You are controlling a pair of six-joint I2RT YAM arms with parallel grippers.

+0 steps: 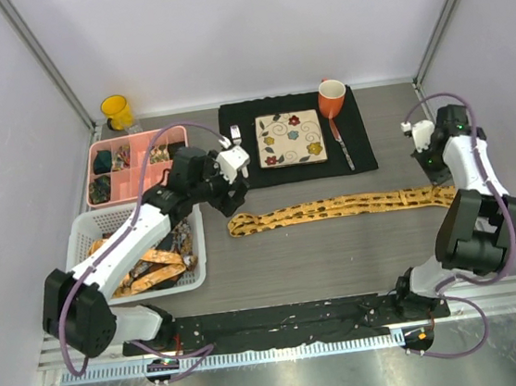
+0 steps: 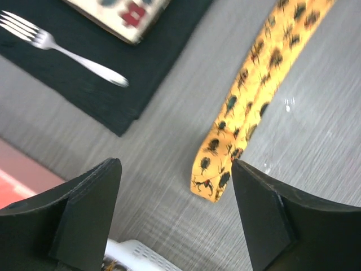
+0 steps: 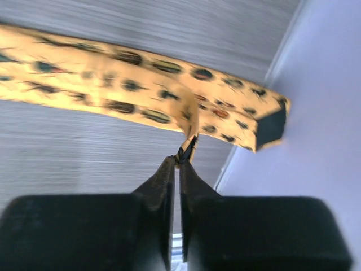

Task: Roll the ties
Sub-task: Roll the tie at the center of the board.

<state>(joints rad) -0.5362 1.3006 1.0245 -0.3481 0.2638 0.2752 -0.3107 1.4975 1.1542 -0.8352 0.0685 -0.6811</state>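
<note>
One end effector (image 3: 179, 162) tight on tie (image 3: 127, 84)

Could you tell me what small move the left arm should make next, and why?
Probably lower the open left tool onto the free end of the tie, which lies flat just below it; the right tool pinches the other end.

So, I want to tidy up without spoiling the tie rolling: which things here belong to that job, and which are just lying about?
Job: stretched-out yellow tie, right pincer shut on it near its end; ties in the white basket; pink tray, apparently for rolled ones.
Lying about: yellow mug, orange mug, fork, patterned tile, black mat.
</note>
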